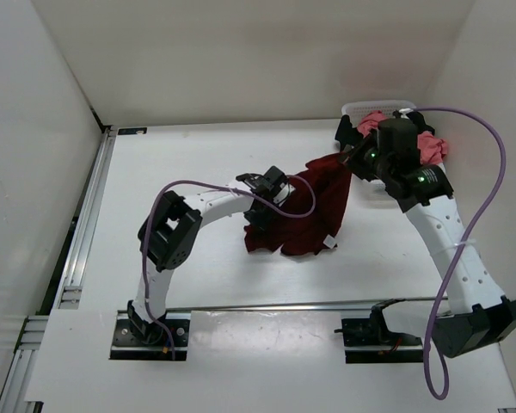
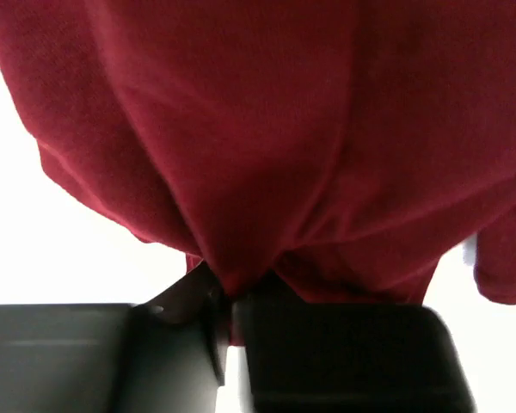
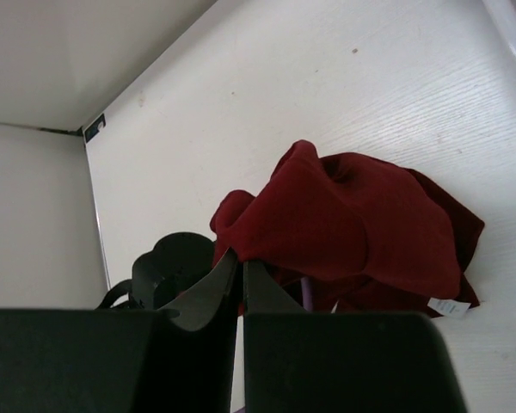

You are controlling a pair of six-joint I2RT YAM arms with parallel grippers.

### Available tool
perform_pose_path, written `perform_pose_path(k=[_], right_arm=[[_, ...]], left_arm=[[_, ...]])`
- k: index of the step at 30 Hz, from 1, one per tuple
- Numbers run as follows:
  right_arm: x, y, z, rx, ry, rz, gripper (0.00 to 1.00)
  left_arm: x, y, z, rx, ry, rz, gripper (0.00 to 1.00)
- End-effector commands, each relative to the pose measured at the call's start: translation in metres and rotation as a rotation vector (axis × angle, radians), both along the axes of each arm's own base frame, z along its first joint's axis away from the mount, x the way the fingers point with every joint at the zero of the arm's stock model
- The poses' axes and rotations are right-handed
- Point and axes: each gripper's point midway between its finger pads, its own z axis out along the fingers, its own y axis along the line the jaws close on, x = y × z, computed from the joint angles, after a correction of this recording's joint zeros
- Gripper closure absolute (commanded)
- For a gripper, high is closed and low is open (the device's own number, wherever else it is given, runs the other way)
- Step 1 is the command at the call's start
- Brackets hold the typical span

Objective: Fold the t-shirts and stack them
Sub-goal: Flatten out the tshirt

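The maroon t-shirt (image 1: pixel 314 206), judged soft, light and droopy, is bunched mid-way across the table (image 1: pixel 198 163), pinched in the closed left gripper (image 2: pixel 232 299) and at one edge in the closed right gripper (image 3: pixel 241 265), with hems or shoulder seams judged the best holds.

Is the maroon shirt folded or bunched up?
Bunched: the maroon shirt lies crumpled, one edge pinched in the left gripper, another in the right gripper.

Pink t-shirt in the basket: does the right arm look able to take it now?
Probably not. It hangs close to the pink t-shirt in the basket, but the right fingers are shut on the maroon t-shirt, so they are not free.
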Motion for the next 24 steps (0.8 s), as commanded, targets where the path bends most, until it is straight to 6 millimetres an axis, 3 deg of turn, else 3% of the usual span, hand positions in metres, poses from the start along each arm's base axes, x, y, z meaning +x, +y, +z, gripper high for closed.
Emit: perform_pose_path(k=[1,2,4,5,6,8,9,11,12,13,16,20,23,24], right_arm=[[-0.003,-0.007,0.018,0.015,-0.074,0.013,1.00],[-0.003,-0.014,0.021,0.012,-0.086,0.007,1.00],[-0.002,-0.021,0.016,-0.016,-0.084,0.021,1.00],[-0.002,-0.022,0.016,-0.022,-0.086,0.041,1.00],[-0.004,-0.022,0.014,-0.026,-0.080,0.068,1.00],[-0.013,-0.026,0.001,-0.087,-0.030,0.133,1.00],[-0.017,-0.028,0.004,-0.118,-0.032,0.152,1.00],[-0.029,-0.041,-0.008,-0.213,0.013,0.163,1.00],[-0.036,-0.046,-0.001,-0.237,-0.013,0.156,1.00],[-0.039,-0.048,0.007,-0.253,-0.046,0.166,1.00],[-0.064,-0.037,0.032,-0.256,-0.142,0.297,1.00],[-0.081,-0.017,0.033,-0.234,-0.122,0.408,1.00],[-0.073,0.000,0.015,-0.185,-0.062,0.447,1.00],[-0.064,0.009,0.000,-0.173,-0.002,0.466,1.00]], left_arm=[[0.010,-0.008,0.022,-0.010,-0.098,-0.010,0.89],[0.011,0.002,0.029,-0.011,-0.100,0.008,0.89],[0.014,0.032,0.060,-0.042,-0.136,0.068,0.89],[0.008,0.047,0.070,-0.046,-0.113,0.085,0.89],[0.010,0.072,0.098,-0.083,-0.142,0.140,0.89],[0.002,0.100,0.122,-0.099,-0.155,0.191,0.89],[-0.005,0.128,0.144,-0.100,-0.192,0.245,0.89],[-0.014,0.151,0.166,-0.098,-0.243,0.288,0.89],[-0.027,0.162,0.171,-0.089,-0.232,0.297,0.89],[-0.036,0.169,0.190,-0.110,-0.281,0.304,0.89],[-0.067,0.178,0.213,-0.149,-0.268,0.285,0.89],[-0.089,0.183,0.215,-0.212,-0.162,0.295,0.89],[-0.082,0.183,0.195,-0.236,-0.052,0.340,0.89],[-0.075,0.181,0.191,-0.242,-0.025,0.351,0.89]])
